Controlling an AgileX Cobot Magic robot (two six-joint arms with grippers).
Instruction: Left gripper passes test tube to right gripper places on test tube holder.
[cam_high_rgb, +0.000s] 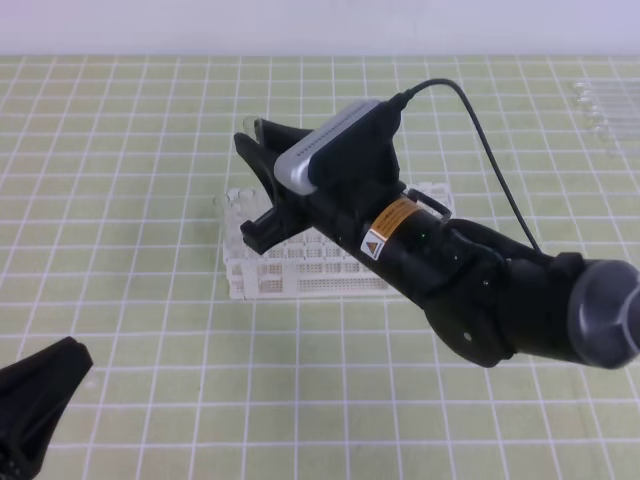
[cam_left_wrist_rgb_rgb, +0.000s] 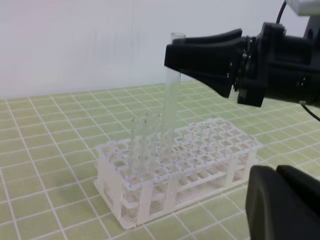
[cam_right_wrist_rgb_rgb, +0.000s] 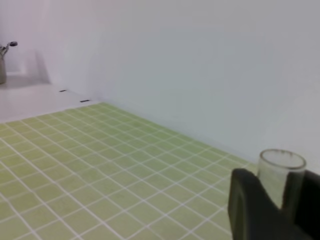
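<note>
The test tube (cam_left_wrist_rgb_rgb: 172, 95) stands upright, and my right gripper (cam_left_wrist_rgb_rgb: 174, 52) is shut on it just under its open rim. Its lower end reaches down into the top lattice of the white test tube holder (cam_left_wrist_rgb_rgb: 225, 136), next to several other clear tubes (cam_left_wrist_rgb_rgb: 142, 132) standing there. In the right wrist view the tube's rim (cam_right_wrist_rgb_rgb: 281, 162) shows between the two dark fingers (cam_right_wrist_rgb_rgb: 245, 202). From above, the right arm (cam_high_rgb: 450, 275) stretches over the holder (cam_high_rgb: 300, 278). My left gripper (cam_high_rgb: 45, 385) rests shut and empty at the front left, away from the holder.
Several spare clear tubes (cam_high_rgb: 605, 105) lie on the green checked mat at the back right. A black cable (cam_high_rgb: 490, 150) loops up from the right wrist camera. A white wall rises behind the mat.
</note>
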